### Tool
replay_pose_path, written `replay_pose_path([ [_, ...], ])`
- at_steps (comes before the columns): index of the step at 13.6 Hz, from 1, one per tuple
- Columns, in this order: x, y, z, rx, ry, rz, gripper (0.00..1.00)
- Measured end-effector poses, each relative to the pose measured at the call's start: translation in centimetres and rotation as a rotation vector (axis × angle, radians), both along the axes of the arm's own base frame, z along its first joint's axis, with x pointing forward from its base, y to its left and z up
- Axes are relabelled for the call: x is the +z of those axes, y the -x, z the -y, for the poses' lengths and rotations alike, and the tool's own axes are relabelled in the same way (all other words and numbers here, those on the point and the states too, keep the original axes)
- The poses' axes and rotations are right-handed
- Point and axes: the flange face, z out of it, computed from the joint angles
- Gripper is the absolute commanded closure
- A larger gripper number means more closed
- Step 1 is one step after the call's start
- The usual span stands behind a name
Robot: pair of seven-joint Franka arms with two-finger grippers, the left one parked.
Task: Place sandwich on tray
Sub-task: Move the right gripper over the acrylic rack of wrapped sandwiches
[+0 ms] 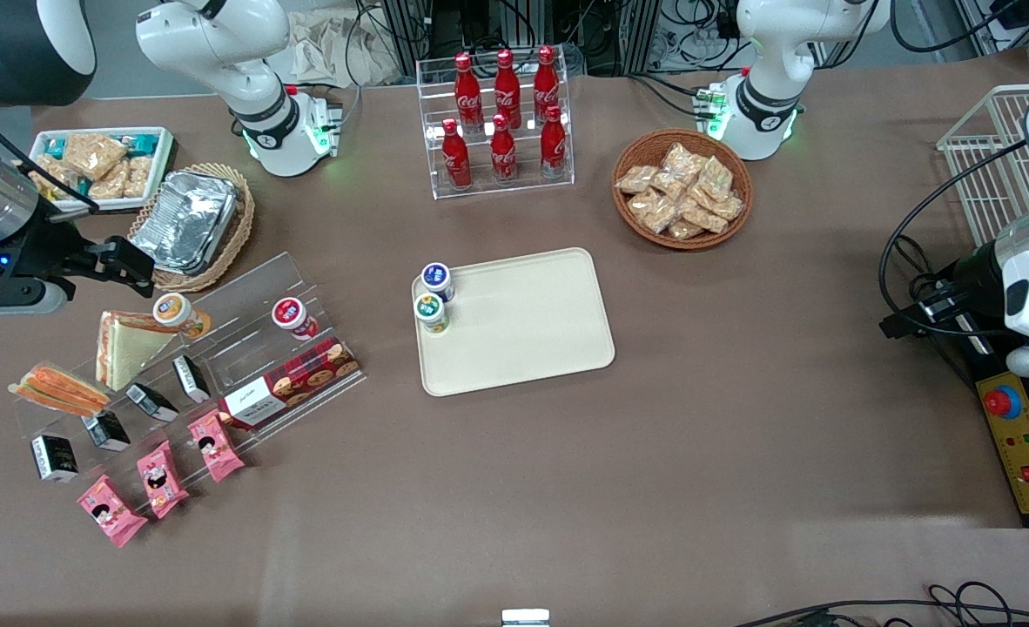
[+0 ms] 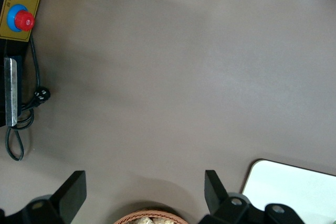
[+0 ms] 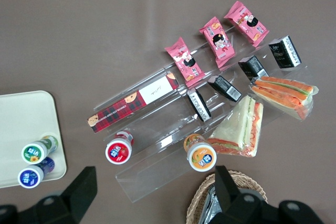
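Above display stand, hand (image 1: 136, 264) open.

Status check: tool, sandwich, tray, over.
Tool open, empty, above the clear rack. Sandwich untouched on clear rack. Tray holds two small bottles; rest bare. Nothing blocking.

The small clear-wrapped wedge sandwich (image 1: 60, 389) lies on the clear acrylic stepped shelf (image 1: 218, 348), toward the working arm's end of the table (image 1: 654, 453). The cream rectangular plastic tray (image 1: 532, 331) sits mid-table. The open pincer (image 1: 136, 266) hovers above the shelf.
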Motion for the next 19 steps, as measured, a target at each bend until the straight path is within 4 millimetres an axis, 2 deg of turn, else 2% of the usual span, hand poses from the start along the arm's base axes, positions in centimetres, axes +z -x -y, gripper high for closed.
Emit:
replay_pose_path([
  [5,0.0,0.0,0.1,-0.004,0.000,0.004,0.00],
  [8,0.1,-0.1,1.4,-0.051,-0.003,0.006,0.00],
  [12,0.0,-0.2,4.0,-0.290,-0.011,0.018,0.00],
  [15,-0.2,-0.3,7.0,-0.512,-0.015,0.024,0.00],
  [19,-0.5,-1.0,9.4,-0.848,-0.035,0.078,0.00],
])
